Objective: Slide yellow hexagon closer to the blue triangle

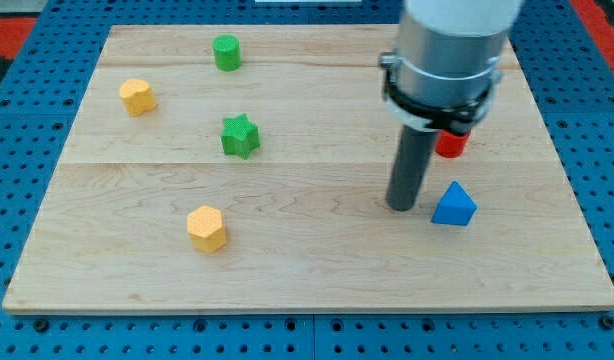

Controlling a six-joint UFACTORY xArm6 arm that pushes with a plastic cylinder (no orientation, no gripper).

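The yellow hexagon (207,228) lies at the lower left of the wooden board (307,270). The blue triangle (454,205) lies at the right of the middle. My tip (402,206) rests on the board just left of the blue triangle, a small gap apart from it, and far to the right of the yellow hexagon. The arm's grey body (449,50) rises above the tip at the view's top right.
A second yellow block (137,96), its shape unclear, sits at the upper left. A green cylinder (226,52) is near the top edge and a green star (240,136) lies left of centre. A red block (450,144) is partly hidden behind the arm, above the blue triangle.
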